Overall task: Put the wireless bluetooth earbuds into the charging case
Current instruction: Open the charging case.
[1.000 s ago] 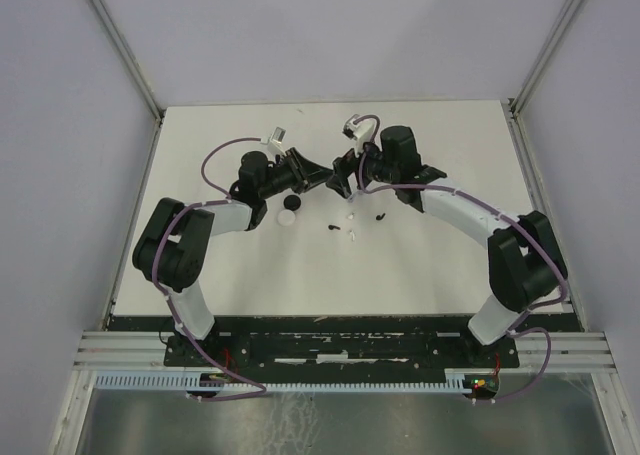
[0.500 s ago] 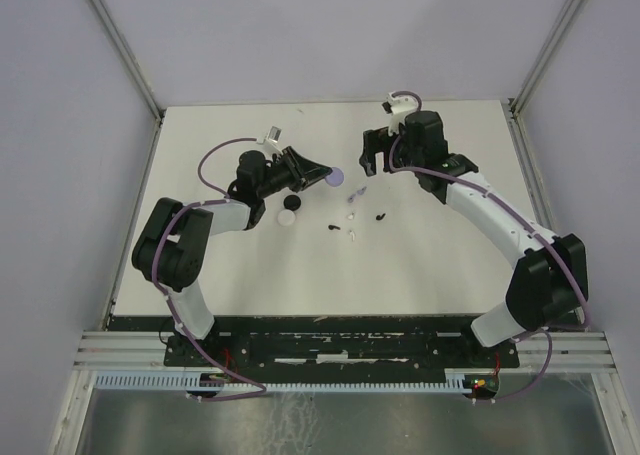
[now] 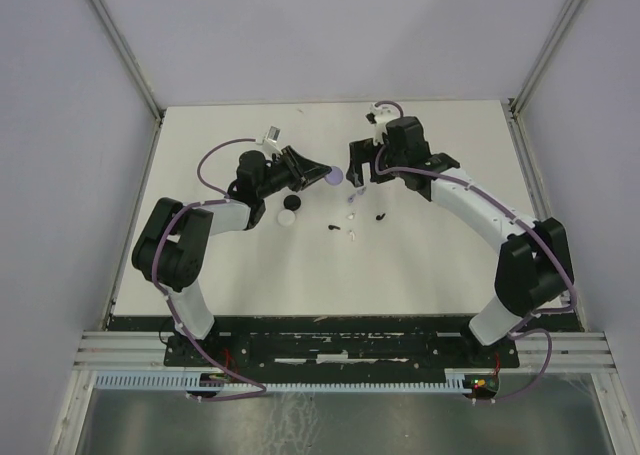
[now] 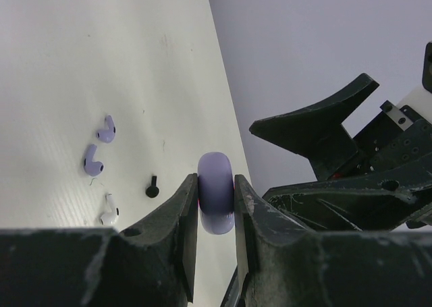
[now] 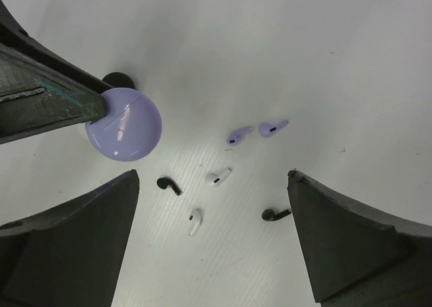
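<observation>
My left gripper (image 3: 325, 175) (image 4: 216, 180) is shut on the round lilac charging case (image 3: 334, 176) (image 4: 216, 212) and holds it edge-on above the table. In the right wrist view the case (image 5: 125, 123) looks closed. My right gripper (image 3: 358, 167) (image 5: 212, 185) is open and empty, just right of the case and above the earbuds. On the table below lie two lilac earbuds (image 5: 239, 135) (image 5: 273, 127), two white earbuds (image 5: 218, 177) (image 5: 195, 221) and two black earbuds (image 5: 169, 184) (image 5: 275, 214). The lilac pair (image 4: 92, 160) also shows in the left wrist view.
A white puck (image 3: 288, 217) and a black puck (image 3: 292, 204) lie on the white table (image 3: 220, 265) just below the left gripper. The earbuds (image 3: 351, 217) are scattered to their right. Walls enclose the table on three sides.
The right gripper left the case and swung up and to the right, then came back down and left beside it. The left gripper has kept still with the case.
</observation>
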You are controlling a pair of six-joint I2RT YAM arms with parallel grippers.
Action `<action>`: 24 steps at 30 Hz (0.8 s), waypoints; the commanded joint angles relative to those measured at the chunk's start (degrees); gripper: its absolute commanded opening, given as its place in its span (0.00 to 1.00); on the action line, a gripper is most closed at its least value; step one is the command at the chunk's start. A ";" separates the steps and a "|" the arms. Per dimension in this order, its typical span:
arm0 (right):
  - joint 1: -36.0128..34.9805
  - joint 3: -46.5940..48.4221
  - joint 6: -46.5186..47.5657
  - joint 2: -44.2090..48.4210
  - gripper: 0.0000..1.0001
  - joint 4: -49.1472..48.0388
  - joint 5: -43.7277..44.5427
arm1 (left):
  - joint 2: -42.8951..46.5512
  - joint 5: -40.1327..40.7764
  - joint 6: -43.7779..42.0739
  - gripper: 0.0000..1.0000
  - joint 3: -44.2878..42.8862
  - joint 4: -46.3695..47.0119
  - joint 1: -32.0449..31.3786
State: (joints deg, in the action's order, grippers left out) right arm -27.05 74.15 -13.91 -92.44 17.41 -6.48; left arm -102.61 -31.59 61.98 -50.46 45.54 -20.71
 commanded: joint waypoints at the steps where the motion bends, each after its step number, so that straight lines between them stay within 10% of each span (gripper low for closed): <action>1: -1.15 3.67 -1.18 -1.48 0.99 -2.50 -1.72 | 1.45 0.22 2.31 0.03 -0.52 2.45 0.05; 24: -2.33 5.46 -3.91 -9.14 0.99 -6.51 0.86 | 1.47 -0.59 8.47 0.03 0.98 8.55 0.37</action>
State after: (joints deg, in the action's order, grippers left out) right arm -29.15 77.67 -16.95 -102.30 14.72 -7.42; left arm -102.61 -31.16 66.41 -50.26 48.62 -20.36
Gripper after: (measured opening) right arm 0.991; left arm 0.313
